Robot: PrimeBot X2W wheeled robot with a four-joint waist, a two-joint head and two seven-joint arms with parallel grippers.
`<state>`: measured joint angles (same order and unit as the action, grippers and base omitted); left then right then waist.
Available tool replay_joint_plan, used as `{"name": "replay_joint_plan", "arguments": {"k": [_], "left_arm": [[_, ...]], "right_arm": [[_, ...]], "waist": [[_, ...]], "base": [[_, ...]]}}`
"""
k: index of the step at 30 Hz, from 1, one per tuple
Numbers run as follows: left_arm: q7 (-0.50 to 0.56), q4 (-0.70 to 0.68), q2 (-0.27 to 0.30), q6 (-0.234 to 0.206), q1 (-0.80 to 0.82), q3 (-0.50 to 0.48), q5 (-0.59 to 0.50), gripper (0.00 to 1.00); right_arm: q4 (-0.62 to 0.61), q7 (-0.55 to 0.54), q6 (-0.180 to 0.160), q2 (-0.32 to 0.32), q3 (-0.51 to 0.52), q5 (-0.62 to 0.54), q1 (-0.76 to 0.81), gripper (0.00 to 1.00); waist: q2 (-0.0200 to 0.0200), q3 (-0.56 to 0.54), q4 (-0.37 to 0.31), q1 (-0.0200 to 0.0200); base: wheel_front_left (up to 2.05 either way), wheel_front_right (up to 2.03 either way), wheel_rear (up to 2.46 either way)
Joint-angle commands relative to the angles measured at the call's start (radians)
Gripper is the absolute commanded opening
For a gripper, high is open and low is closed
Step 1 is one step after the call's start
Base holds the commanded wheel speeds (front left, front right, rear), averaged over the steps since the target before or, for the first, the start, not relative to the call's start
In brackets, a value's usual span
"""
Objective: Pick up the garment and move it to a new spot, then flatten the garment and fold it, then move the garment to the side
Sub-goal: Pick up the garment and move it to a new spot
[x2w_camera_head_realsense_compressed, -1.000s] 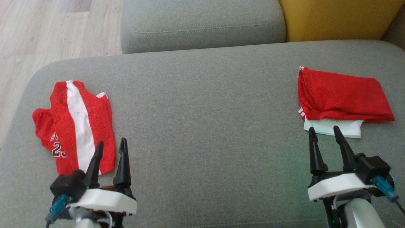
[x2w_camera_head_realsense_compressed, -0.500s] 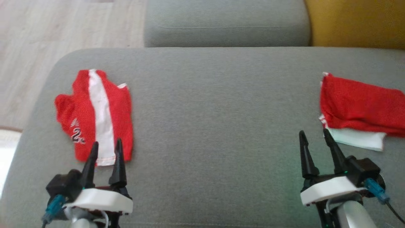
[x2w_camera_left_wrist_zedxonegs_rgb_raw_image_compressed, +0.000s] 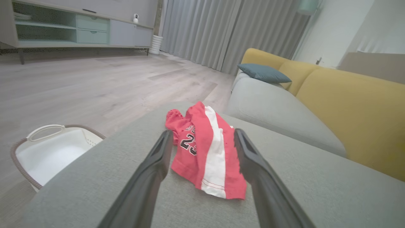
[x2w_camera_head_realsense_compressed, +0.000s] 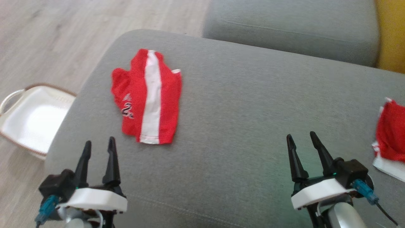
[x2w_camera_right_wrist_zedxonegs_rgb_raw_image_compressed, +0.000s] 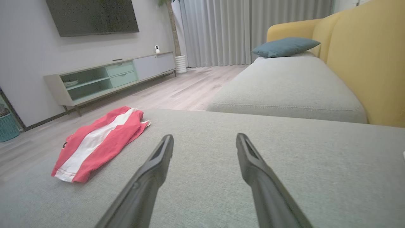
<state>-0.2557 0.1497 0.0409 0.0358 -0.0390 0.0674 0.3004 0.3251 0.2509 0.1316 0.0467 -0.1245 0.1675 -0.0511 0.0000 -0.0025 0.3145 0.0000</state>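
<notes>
Off the left end of the seat I see a white basket (x2w_camera_head_realsense_compressed: 34,117) with a brown woven rim and a looped handle. It sits on the pale wood-plank floor (x2w_camera_head_realsense_compressed: 63,31). My left gripper (x2w_camera_head_realsense_compressed: 99,141) hovers over the near left corner of the big grey cushion (x2w_camera_head_realsense_compressed: 240,110), its two dark tapered fingers spread apart and empty.

The garment (x2w_camera_head_realsense_compressed: 148,95) lies ahead of that gripper and a little to its right, near the cushion's left end. Bare grey fabric separates the two, and in the left wrist view the garment sits framed between the fingers. It is a rumpled red piece with a broad white stripe down its length, a stitched hem at the near end and a black-and-white 23 on the red panel. The cloth looks thin and lightly textured.

Across a wide stretch of plain woven cushion, my right gripper (x2w_camera_head_realsense_compressed: 300,135) hangs over the near right part, fingers likewise spread and empty. Just right of it, at the edge of the head view, lies a folded red cloth (x2w_camera_head_realsense_compressed: 390,133) with a white layer (x2w_camera_head_realsense_compressed: 389,166) under it. A second rounded grey cushion (x2w_camera_head_realsense_compressed: 291,28) sits behind, against a yellow backrest (x2w_camera_head_realsense_compressed: 390,31).
</notes>
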Motion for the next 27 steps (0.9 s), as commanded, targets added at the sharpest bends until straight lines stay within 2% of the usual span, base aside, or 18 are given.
{"name": "replay_joint_plan", "arguments": {"k": [1, 7, 12, 20, 24, 27], "left_arm": [[-0.006, -0.035, 0.009, 0.001, 0.042, -0.046, -0.007, 1.0], [-0.006, -0.032, 0.009, 0.003, 0.041, -0.062, -0.011, 1.0], [-0.006, -0.031, 0.009, 0.005, 0.039, -0.075, -0.012, 1.0], [-0.006, -0.042, 0.009, 0.019, 0.074, -0.109, -0.012, 1.0], [-0.006, -0.039, 0.009, 0.033, 0.129, -0.14, -0.018, 1.0], [-0.006, 0.022, 0.03, 0.058, 0.236, -0.144, -0.059, 1.0]], "right_arm": [[-0.025, 0.011, -0.001, 0.004, -0.028, 0.008, -0.035, 1.0], [-0.012, 0.011, -0.001, 0.004, -0.046, 0.015, -0.036, 1.0], [-0.005, 0.011, -0.001, 0.004, -0.061, 0.009, -0.04, 1.0], [-0.008, 0.01, -0.001, 0.004, -0.036, -0.032, -0.063, 1.0], [-0.044, -0.008, -0.001, 0.004, 0.011, -0.074, -0.1, 1.0], [-0.122, -0.048, -0.001, 0.004, 0.08, -0.135, -0.142, 1.0]], "waist": [[0.0, 0.001, 0.05, 0.0], [0.0, 0.001, 0.108, 0.0], [0.0, 0.007, 0.123, 0.0], [0.0, 0.066, 0.104, 0.0], [0.0, 0.14, 0.081, 0.0], [0.0, 0.226, 0.064, 0.0]], "base": [[0.0, 0.0, 0.0], [0.0, 0.0, 0.0], [0.0, 0.0, 0.0], [0.0, 0.0, 0.0], [0.0, 0.0, 0.0], [0.0, 0.0, 0.0]]}}
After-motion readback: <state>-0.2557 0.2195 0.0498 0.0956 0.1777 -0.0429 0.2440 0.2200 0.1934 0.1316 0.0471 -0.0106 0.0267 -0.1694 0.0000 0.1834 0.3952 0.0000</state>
